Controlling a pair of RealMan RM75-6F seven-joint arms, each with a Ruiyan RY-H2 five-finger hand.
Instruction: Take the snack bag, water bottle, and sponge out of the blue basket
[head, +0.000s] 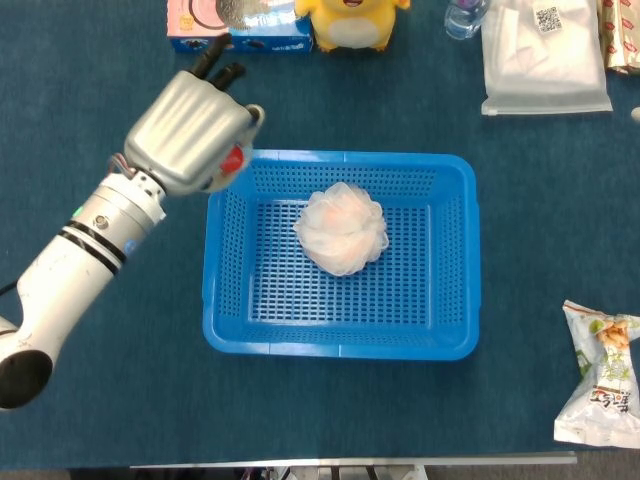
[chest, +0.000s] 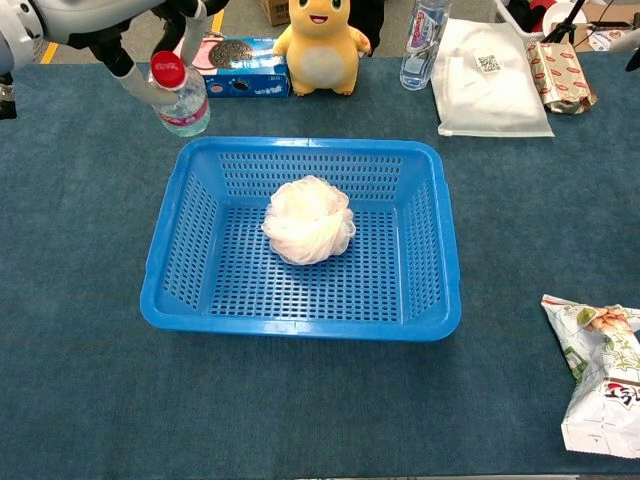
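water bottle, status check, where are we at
Left hand holds water bottle, lifted clear of blue basket. Right hand not in view. Sponge in basket; snack bag on table. Nothing in the way.

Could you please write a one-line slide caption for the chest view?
Left hand lifts the water bottle clear of the blue basket; sponge remains inside.

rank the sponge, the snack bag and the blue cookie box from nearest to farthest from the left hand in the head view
1. Blue cookie box: just beyond the left hand, at the table's far edge.
2. Sponge: in the blue basket, to the hand's right.
3. Snack bag: on the table past the basket's right side, near the front edge.
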